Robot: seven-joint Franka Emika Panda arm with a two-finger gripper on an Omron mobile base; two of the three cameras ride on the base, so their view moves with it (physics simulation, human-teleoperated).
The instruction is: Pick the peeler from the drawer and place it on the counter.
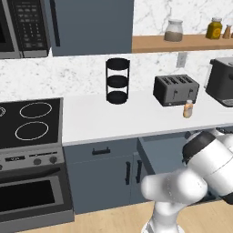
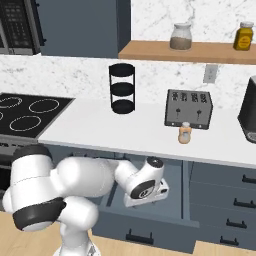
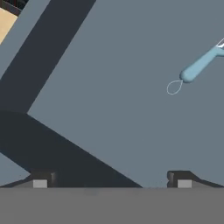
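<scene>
The drawer (image 2: 145, 231) stands pulled out below the white counter (image 2: 110, 131), its black bar handle facing the floor side. My hand reaches down into it, and my gripper (image 2: 148, 196) hangs over the drawer's inside. In the hand view the peeler (image 3: 199, 68) lies on the slate drawer floor (image 3: 113, 109) at the upper right, pale teal with a thin wire loop at its end. My gripper (image 3: 111, 181) is open, its fingertips (image 3: 41, 180) wide apart, nothing between them. The peeler lies well ahead of the tips and off to the right.
On the counter stand a black tiered rack (image 2: 122, 88), a dark toaster (image 2: 188, 108), a small bottle (image 2: 185, 133) near the front edge and a coffee machine (image 2: 248, 110). The black stovetop (image 2: 25, 115) is at the left. Closed drawers (image 2: 235, 200) flank the open one.
</scene>
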